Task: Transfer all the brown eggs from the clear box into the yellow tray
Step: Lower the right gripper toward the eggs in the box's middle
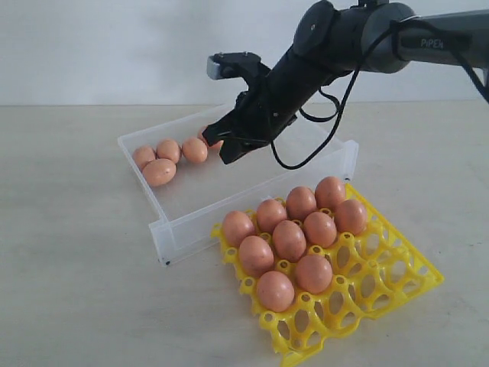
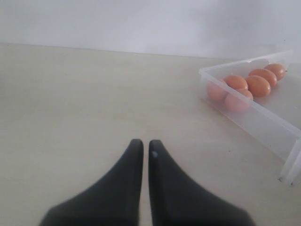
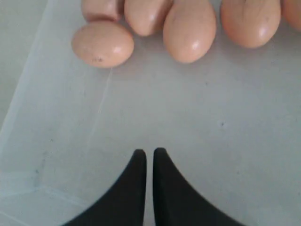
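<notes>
Overhead, the right claw (image 3: 149, 153) hangs closed and empty over the clear box (image 1: 191, 222), near its brown eggs (image 1: 159, 172).

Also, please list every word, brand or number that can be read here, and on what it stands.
"PiPER": white letters on the right arm's dark link, last letter slightly blurred.
Nothing readable on the brown eggs, the clear box or the yellow tray.
</notes>
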